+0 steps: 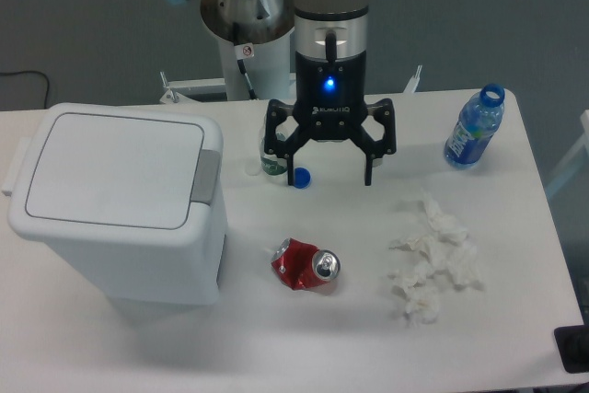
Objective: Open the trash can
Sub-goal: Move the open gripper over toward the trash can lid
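Even, bright overhead lighting; the white table (515,319) is close to overexposed, so the tissues (431,260) lose contrast. Soft shadows fall beneath the trash can (120,200) toward the table's near edge. A blue indicator light glows on the gripper (326,172). Focus is moderately sharp, slightly grainy.

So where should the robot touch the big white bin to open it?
Probably the grey tab on the lid's right edge of the trash can. It faces upward, so the open gripper would best come from above and press down.
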